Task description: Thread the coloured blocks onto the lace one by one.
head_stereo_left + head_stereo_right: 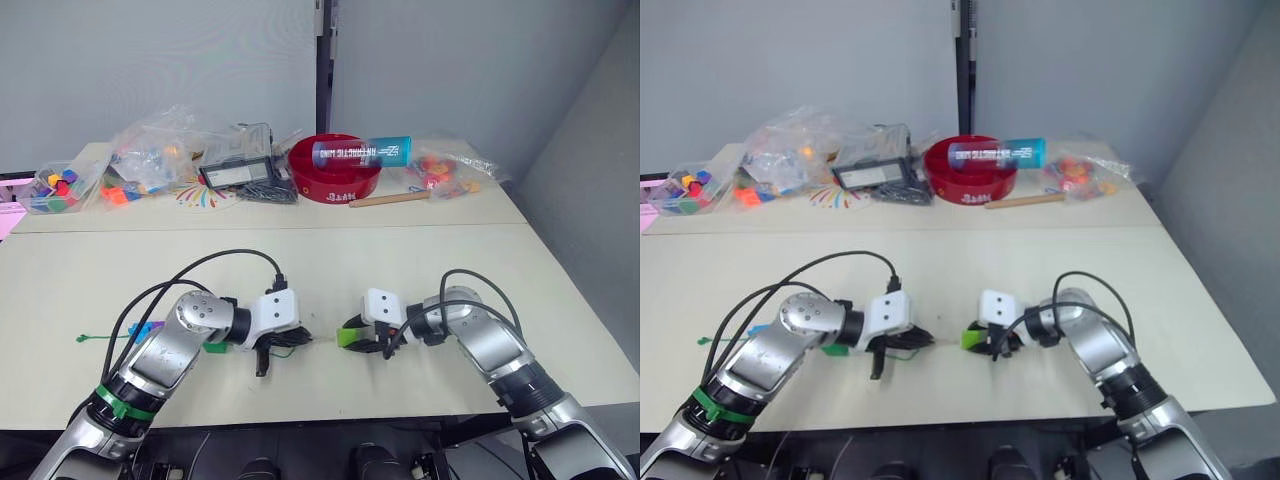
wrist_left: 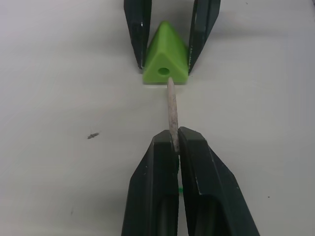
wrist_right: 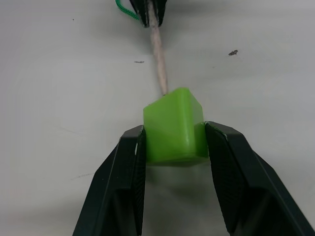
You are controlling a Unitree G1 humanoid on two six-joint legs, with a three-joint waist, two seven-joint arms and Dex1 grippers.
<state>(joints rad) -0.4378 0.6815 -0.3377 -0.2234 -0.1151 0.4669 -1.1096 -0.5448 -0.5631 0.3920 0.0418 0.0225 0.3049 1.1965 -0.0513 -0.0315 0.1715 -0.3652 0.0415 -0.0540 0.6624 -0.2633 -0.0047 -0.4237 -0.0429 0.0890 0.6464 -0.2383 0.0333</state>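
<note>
My right gripper (image 3: 173,142) is clamped on the light green block (image 3: 174,125), one black finger pressed to each side of it, low over the table (image 1: 420,270). My left gripper (image 2: 173,145) is pinched tight on the lace (image 1: 110,337), its two fingers meeting on the pale stiff tip (image 2: 172,110), which sticks out forward from between them. In the left wrist view the block faces me with a round hole (image 2: 163,72) in its near face, and the tip's end sits at the lower edge of that hole; I cannot tell whether it has entered. In the right wrist view the tip runs from my left fingers straight to the far top edge of the block and meets it there. The two grippers face each other near the front middle of the table, close together, with the tip bridging the gap. Behind my left gripper a loop of green lace curls beside the fingers, and the rest trails out past my left arm to its end on the table. A dark green block (image 1: 215,347) lies under my left wrist, and a purple block (image 1: 147,329) with a blue one touching it sits on the lace just outside my left forearm. Well beyond both grippers, at the far edge, stand a red bowl (image 1: 335,185), bags of toy pieces (image 1: 150,155) and a wooden stick (image 1: 388,199).
</note>
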